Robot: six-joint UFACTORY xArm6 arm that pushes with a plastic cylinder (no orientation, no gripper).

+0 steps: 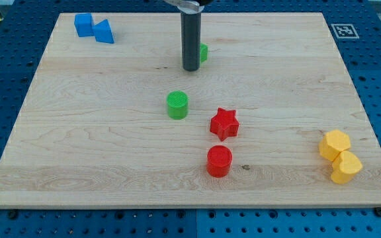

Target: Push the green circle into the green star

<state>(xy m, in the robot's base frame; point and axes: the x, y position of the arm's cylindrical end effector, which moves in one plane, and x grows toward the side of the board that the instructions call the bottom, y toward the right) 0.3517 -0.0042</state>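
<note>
The green circle [177, 105] stands near the middle of the wooden board. The green star [203, 53] is above it toward the view's top, mostly hidden behind my rod; only its right edge shows. My tip [190, 68] rests on the board just left of and in front of the green star, a little above and to the right of the green circle, with a clear gap between tip and circle.
A red star [224, 123] and a red circle [219, 161] lie below right of the green circle. Two blue blocks [93, 28] sit at the top left corner. Two yellow blocks [340, 156] sit near the right edge. A marker tag [343, 30] is at the top right.
</note>
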